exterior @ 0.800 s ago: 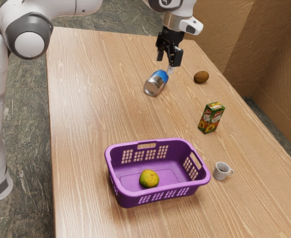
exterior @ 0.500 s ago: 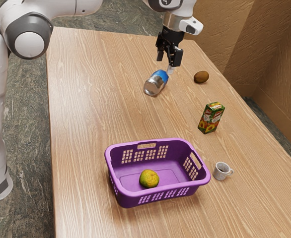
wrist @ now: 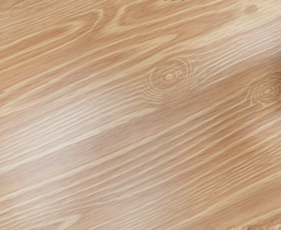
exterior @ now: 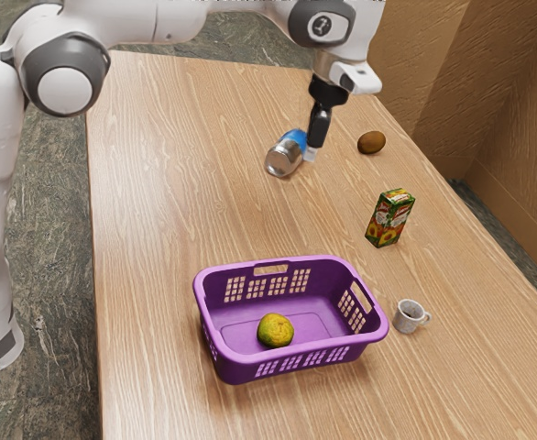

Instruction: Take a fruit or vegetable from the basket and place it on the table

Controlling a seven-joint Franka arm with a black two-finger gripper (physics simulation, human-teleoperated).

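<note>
Green mottled with yellow, the roundish fruit (exterior: 275, 330) sits inside the purple basket (exterior: 241, 369); whether the gripper (exterior: 312, 152) is open, I cannot tell.

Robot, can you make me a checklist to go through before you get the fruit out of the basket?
1. Round green-and-yellow fruit inside the purple plastic basket: ok.
2. Basket upright: ok.
3. Black tool above the basket: not ok, it's over by the blue-and-silver can.
4. Tool free of the can: ok.
5. Small pale cup with a handle outside the basket: ok.
6. Fruit on the wooden table: not ok, not yet.
</note>
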